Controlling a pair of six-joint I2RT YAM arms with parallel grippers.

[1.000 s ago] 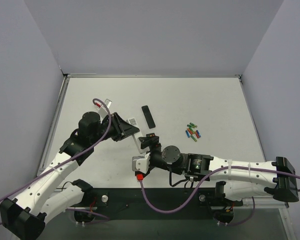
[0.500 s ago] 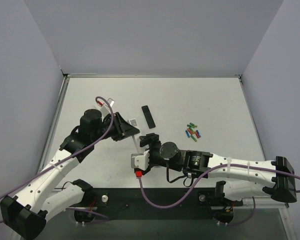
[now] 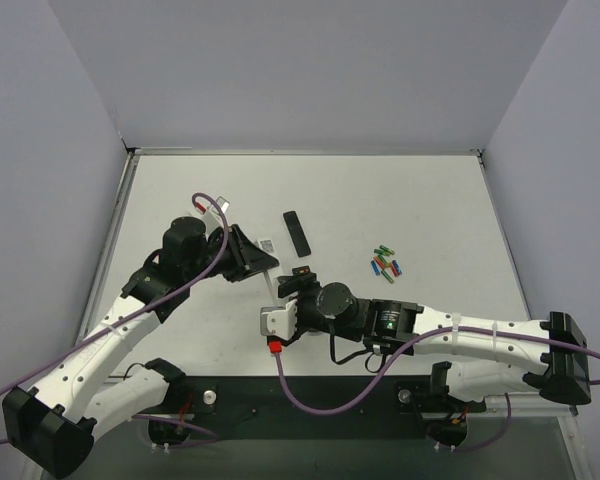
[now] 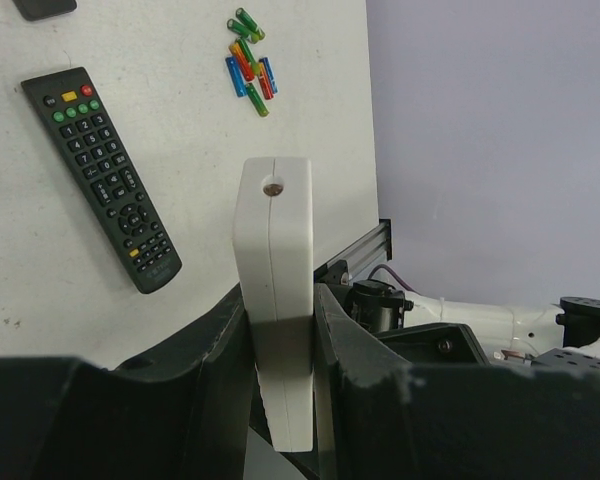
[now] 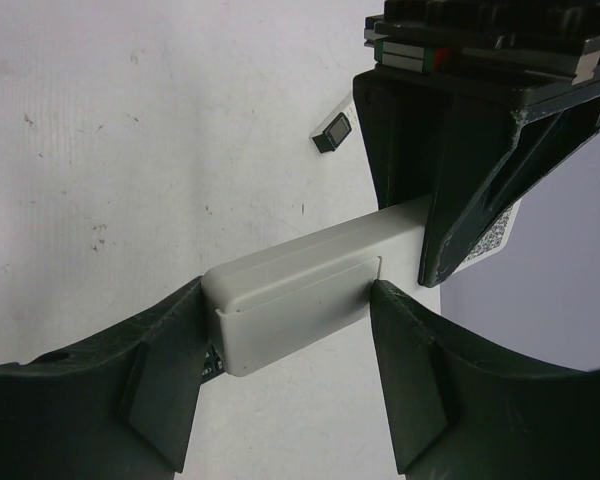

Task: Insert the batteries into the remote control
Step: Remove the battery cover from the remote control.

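My left gripper (image 3: 263, 260) is shut on the white remote control (image 4: 274, 260) and holds it off the table, on edge. In the right wrist view the remote's plain back with its battery cover (image 5: 295, 295) lies between my right gripper's (image 5: 288, 305) partly open jaws. Their tips sit at the cover's two ends. The right gripper (image 3: 298, 279) is just right of the left one. The batteries (image 3: 385, 265), green, red and blue, lie in a loose heap on the table to the right. They also show in the left wrist view (image 4: 250, 62).
A black remote (image 3: 297, 232) with coloured buttons lies behind the grippers and shows in the left wrist view (image 4: 102, 178). A small dark piece (image 5: 332, 133) lies on the table near the left gripper. Grey walls enclose the white table (image 3: 410, 190).
My right gripper has partly closed its jaws around the free end of the remote. The left gripper has shifted slightly with the remote still in it.
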